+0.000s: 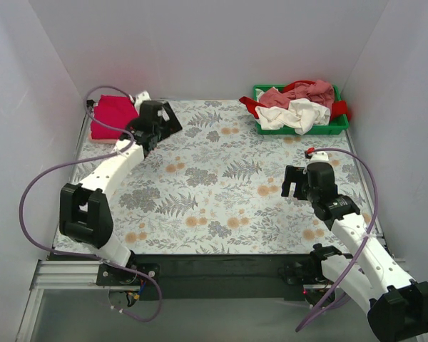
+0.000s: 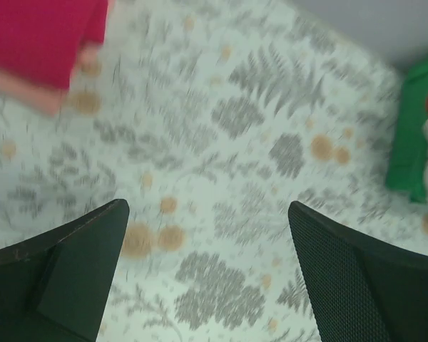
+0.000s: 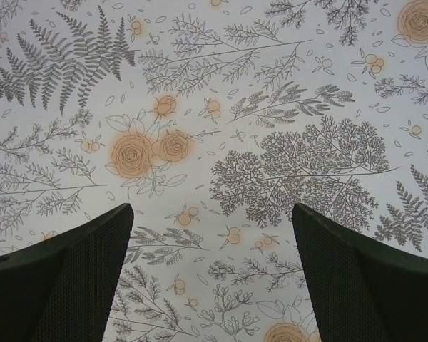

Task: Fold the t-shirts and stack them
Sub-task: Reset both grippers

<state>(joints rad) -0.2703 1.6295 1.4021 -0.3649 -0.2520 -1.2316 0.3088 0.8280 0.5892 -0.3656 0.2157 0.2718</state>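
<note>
Hovering, left gripper (image 2: 207,206) and right gripper (image 3: 212,208) both gaping empty; I am judging one crimson tee (image 1: 113,114) folded, well left of the green bin (image 1: 299,130) (next: pick from tees (image 1: 299,110) heaped inside).

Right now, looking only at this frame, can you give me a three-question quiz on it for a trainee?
1. True or false: the left gripper and the right gripper are both open and empty.
2. The folded red t-shirt lies: A) beneath the right gripper, B) at the far-left corner of the table, C) hanging off the near edge.
3. Fill in: the unfolded t-shirts are heaped in the green ___.

Key: 1 true; 2 B; 3 bin.
</note>
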